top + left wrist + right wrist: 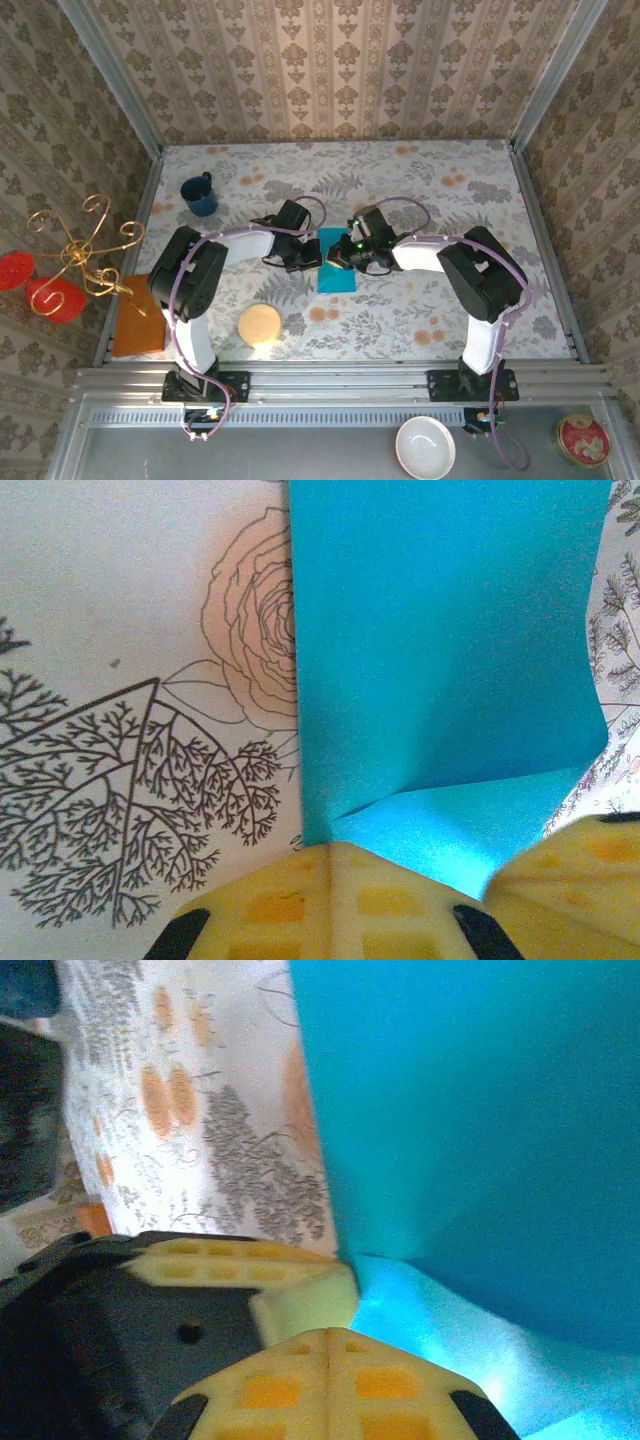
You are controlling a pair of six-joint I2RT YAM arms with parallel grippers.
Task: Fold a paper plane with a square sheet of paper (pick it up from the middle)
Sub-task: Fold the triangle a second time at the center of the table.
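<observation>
Top external view: both arms lean in over the middle of the flowery bench (430, 180). The left tool (306, 257) and right tool (340, 256) are nearly nose to nose at the square sheet of paper (336, 276), which lies mid-bench. Left wrist view has the left tool's pads (290, 900) squeezed together on the sheet's edge, with the paper puckering into a crease there. Right tool's pads are pressed together too, touching the paper, but I can't tell if any's actually pinched.
</observation>
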